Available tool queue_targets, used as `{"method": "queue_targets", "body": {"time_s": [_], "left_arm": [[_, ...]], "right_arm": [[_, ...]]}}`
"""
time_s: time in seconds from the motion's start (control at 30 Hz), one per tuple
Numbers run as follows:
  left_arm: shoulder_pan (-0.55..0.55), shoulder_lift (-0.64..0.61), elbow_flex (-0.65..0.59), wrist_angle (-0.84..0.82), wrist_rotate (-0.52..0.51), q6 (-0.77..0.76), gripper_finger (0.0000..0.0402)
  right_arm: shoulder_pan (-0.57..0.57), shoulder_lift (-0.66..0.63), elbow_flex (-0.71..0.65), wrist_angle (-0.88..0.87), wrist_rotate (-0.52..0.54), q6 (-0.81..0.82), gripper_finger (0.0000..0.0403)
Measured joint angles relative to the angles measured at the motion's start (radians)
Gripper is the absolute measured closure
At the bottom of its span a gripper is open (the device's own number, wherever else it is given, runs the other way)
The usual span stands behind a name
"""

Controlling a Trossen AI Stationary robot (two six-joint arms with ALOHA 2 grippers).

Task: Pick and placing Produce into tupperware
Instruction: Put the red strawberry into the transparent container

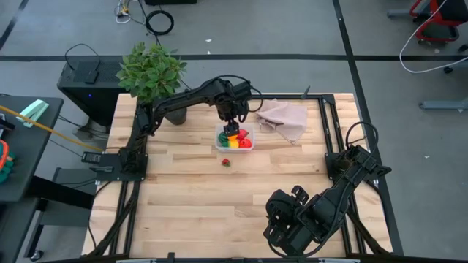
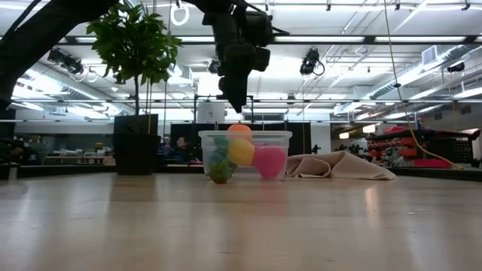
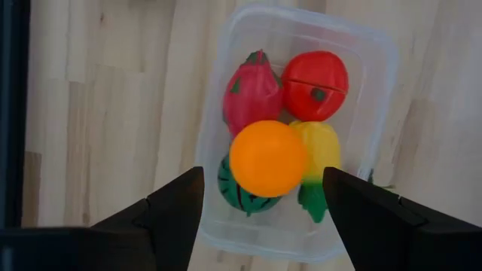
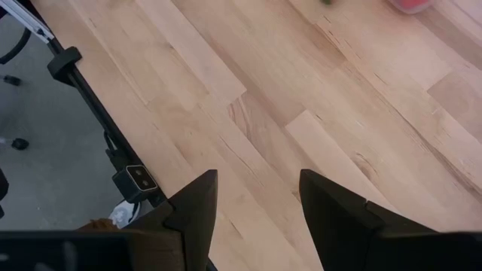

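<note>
The clear tupperware point(image 1: 235, 139) stands on the wooden table toward the far side, and its wall shows in the left wrist view point(image 3: 226, 68). Inside lie an orange ball point(image 3: 269, 159) on top, a red tomato point(image 3: 316, 85), a pink-red fruit point(image 3: 252, 98), a yellow piece point(image 3: 322, 147) and a green striped piece point(image 3: 239, 188). One small red piece point(image 1: 226, 162) rests on the table just near of the box. My left gripper point(image 3: 263, 177) hangs open above the box, clear of the orange ball point(image 2: 239, 132). My right gripper point(image 4: 258, 184) waits open over the near right part of the table.
A potted plant point(image 1: 151, 73) stands at the far left of the table. A beige-pink cloth point(image 1: 281, 117) lies right of the box. Black frame rails run along the left and right table edges. Bare wood spreads across the middle and near side.
</note>
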Motion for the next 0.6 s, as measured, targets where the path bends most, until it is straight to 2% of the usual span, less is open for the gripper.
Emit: {"method": "queue_targets", "body": {"time_s": [0.23,0.43,0.6], "left_arm": [[-0.025,0.0,0.0,-0.057,-0.005,-0.018,0.0123],[-0.121,0.0,0.0,-0.146,-0.002,-0.004,0.0126],[-0.206,0.0,0.0,-0.135,-0.002,-0.081,0.0127]], "right_arm": [[0.0,0.0,0.0,0.0,0.0,0.0,0.0208],[0.0,0.0,0.0,0.0,0.0,-0.003,0.0208],[0.001,0.0,0.0,0.0,0.0,-0.017,0.0208]]}}
